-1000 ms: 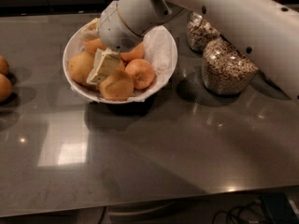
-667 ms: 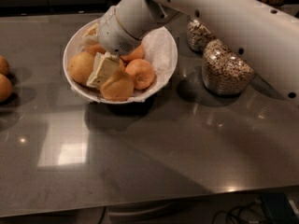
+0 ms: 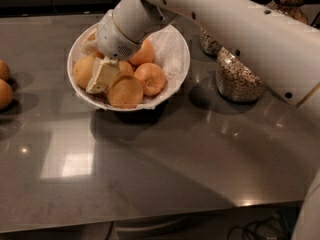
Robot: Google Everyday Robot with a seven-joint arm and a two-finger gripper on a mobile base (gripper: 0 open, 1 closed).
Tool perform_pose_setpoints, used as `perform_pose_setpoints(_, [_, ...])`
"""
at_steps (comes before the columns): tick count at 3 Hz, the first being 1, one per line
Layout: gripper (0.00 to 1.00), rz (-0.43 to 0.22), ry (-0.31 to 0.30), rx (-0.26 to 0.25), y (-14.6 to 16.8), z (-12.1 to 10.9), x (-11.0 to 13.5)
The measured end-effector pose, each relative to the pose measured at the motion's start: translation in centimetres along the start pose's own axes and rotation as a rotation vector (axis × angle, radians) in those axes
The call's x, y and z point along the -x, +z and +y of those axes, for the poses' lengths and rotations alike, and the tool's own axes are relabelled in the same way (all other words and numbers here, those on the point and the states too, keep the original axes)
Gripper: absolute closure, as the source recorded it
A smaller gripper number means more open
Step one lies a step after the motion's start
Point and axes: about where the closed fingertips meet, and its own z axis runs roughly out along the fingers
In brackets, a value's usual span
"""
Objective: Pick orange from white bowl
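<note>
End effector (image 3: 102,78) down in white bowl (image 3: 165,95), spread or pinched: can't tell; orange (image 3: 125,91) just beside tip, camera-side right; round, no axis

We find the white bowl (image 3: 176,81) on the table (image 3: 150,174), toward its rear left. It holds the orange (image 3: 81,72) at its left side and other fruits (image 3: 150,78) to the right and front. The gripper (image 3: 100,66) sits in the bowl just right of the orange, and the arm (image 3: 240,24) crosses in from the rear right. Two jars (image 3: 235,76) stand right of the bowl, and two loose fruits (image 3: 5,91) lie at the table's left edge.
</note>
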Motion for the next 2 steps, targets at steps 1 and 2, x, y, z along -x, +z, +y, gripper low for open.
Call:
perform_pose_setpoints(1, [0.33,0.044,-0.010,-0.005,1.32,-0.32,-0.96])
perform_pose_setpoints(2, [0.33,0.083,-0.018,-0.009,2.15,-0.56,-1.86])
